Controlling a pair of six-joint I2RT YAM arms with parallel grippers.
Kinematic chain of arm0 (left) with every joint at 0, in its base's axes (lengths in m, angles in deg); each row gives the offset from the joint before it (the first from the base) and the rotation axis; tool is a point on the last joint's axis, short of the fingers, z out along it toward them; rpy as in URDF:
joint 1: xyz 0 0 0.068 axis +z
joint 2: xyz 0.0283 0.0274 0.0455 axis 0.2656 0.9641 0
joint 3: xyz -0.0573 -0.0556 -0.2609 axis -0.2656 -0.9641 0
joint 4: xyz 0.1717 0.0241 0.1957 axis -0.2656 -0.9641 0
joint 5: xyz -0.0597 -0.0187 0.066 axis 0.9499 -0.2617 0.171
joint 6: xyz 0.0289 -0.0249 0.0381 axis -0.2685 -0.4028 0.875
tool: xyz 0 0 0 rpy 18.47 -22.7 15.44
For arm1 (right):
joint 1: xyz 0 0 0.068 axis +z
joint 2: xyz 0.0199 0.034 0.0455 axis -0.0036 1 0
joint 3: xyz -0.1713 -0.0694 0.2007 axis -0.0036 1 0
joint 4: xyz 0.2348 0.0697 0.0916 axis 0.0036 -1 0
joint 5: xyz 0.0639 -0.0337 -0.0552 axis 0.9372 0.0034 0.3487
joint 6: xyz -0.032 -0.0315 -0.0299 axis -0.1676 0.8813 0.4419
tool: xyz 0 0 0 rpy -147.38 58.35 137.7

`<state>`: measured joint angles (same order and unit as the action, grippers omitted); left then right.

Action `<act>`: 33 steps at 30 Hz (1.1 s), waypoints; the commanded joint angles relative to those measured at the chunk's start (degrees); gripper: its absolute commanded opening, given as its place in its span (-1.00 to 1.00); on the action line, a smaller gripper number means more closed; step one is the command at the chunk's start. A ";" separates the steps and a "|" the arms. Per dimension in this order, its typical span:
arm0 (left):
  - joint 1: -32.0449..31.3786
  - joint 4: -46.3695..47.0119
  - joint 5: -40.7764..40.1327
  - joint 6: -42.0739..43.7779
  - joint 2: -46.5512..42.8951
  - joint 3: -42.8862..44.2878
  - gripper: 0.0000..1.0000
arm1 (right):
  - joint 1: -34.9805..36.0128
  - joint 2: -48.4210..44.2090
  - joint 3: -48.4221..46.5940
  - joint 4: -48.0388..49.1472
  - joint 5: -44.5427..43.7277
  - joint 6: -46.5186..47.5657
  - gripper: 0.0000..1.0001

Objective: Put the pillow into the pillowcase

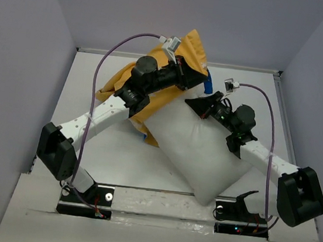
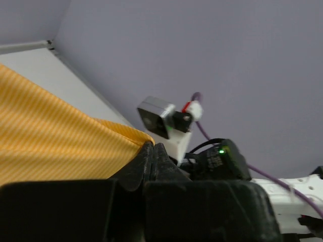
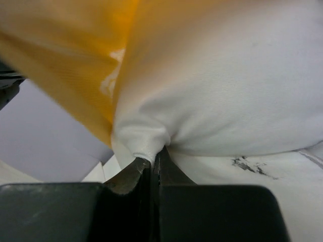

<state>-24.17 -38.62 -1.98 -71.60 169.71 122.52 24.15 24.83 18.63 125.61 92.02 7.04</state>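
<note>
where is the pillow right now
In the top view the pillow lies diagonally right of table centre, its far corner pinched by the right claw beside the pillowcase.

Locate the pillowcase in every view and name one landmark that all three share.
Top external: the pillowcase is upper centre, bunched behind the left arm at the far end of the pillow.
Left wrist: the pillowcase fills the left half, its edge pinched in the left tool.
Right wrist: the pillowcase is upper left, draped against the pillow.
Shared landmark: the lavender wall, behind the cloth in each view.
</note>
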 commanded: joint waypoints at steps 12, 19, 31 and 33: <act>-8.15 -4.48 2.04 -3.84 0.40 2.48 -1.00 | -1.06 10.69 -8.03 -8.58 -19.25 -14.27 -1.00; -7.19 -9.88 -2.98 1.45 8.31 3.55 -0.97 | -4.40 1.47 -5.84 -17.96 -19.50 -12.61 -1.00; -9.56 -8.83 -28.66 11.91 -3.34 -9.75 0.98 | -19.78 9.01 -6.87 -26.32 -14.52 -9.47 -0.59; -9.12 -7.43 -35.28 10.60 -10.11 -21.51 0.97 | -19.79 8.93 -10.65 -30.97 -14.77 -5.50 -0.13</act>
<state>-34.42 -48.67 -20.41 -63.88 172.94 116.51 4.79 33.57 14.94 101.13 76.87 -6.23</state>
